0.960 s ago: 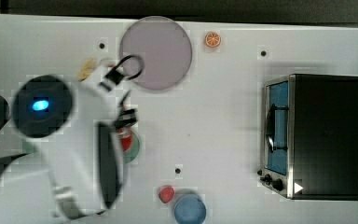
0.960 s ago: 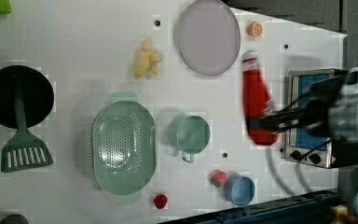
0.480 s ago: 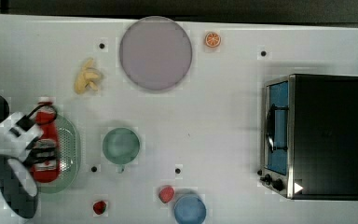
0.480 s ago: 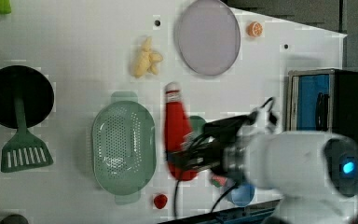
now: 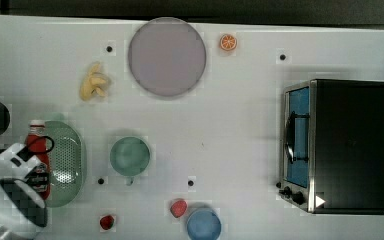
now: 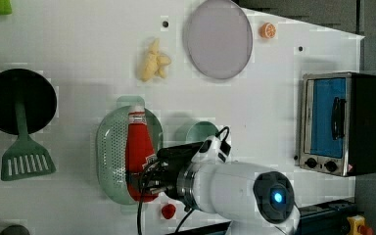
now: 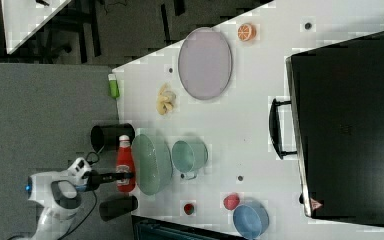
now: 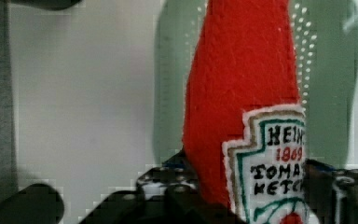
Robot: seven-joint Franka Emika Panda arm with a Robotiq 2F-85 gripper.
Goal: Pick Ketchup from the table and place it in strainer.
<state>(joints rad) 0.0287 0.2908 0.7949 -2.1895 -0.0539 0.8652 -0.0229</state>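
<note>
Carried across the table in the last second, from high up near the green cup to right over the strainer (image 6: 108, 147) — transport leg all but finished, release judged the step left. Ketchup (image 6: 139, 147) hanging lengthwise above the perforated bottom in the left view, white cap pointing toward the bananas (image 6: 152, 66), base end clamped in the end effector (image 6: 144, 180). Closed tight on the label end, going by the wrist view, with the red body (image 8: 242, 84) rising out of dark fingers (image 8: 177, 198). Gripper pointing down, near-vertical, wrist above the bottle. Green cup (image 5: 130, 156) sitting just beside the strainer, untouched.
</note>
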